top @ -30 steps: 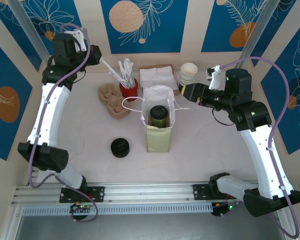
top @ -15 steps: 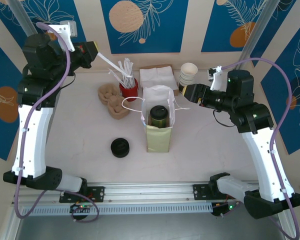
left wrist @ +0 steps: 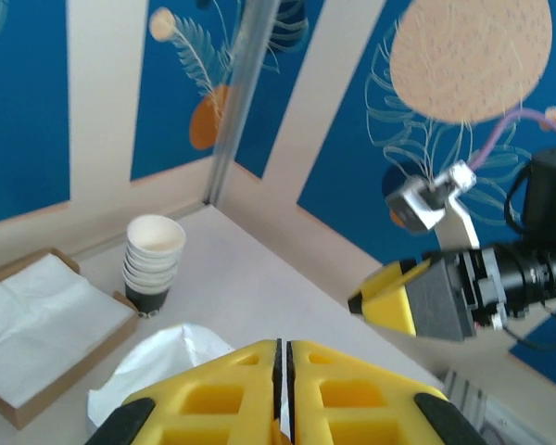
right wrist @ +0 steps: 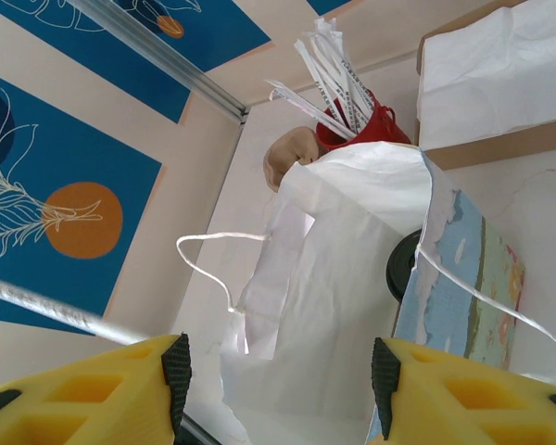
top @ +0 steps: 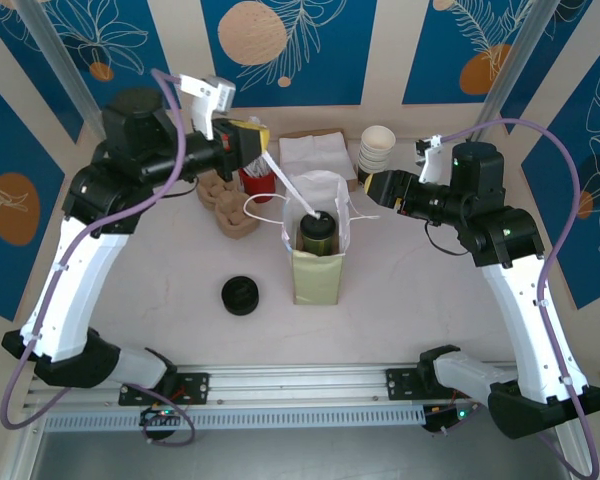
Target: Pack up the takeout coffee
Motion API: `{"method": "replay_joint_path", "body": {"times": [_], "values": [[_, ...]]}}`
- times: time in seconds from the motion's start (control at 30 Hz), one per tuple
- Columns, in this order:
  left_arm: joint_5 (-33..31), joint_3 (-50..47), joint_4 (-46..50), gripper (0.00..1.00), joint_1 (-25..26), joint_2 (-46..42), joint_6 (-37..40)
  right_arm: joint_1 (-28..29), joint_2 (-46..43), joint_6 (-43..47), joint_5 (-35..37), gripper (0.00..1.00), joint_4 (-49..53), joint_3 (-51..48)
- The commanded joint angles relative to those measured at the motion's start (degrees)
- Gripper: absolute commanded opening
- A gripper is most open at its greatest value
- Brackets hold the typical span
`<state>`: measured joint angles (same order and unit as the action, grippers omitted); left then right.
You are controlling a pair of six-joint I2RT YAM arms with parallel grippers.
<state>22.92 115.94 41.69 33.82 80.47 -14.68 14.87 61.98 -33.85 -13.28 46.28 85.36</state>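
Left gripper: my jaws pressed together on a white wrapped straw, which slants down with its far end over the black lid of the takeout coffee. Takeout coffee: upright inside the open paper bag, mid-table. Right gripper: my jaws apart, clamping nothing, just beside the bag's right rim and near the stack of cups.
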Motion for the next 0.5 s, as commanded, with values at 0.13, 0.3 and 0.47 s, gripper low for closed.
{"method": "replay_joint_path", "body": {"times": [0.13, 0.3, 0.47], "values": [[-2.81, -6.8, 2.6, 0.11, 5.18, -0.12, 6.39, -0.31, -0.97, -0.61, 0.45, 0.57, -0.96, -1.1], [-2.55, -7.51, 2.94, 0.11, 7.01, 0.65, 8.42, -0.33, -0.89, -0.74, 0.4, 0.57, -1.27, -1.59], [-1.24, -9.73, 2.86, 0.11, 8.3, 1.72, 10.04, -0.45, -0.89, -0.62, 0.53, 0.57, -1.28, -1.95]]}}
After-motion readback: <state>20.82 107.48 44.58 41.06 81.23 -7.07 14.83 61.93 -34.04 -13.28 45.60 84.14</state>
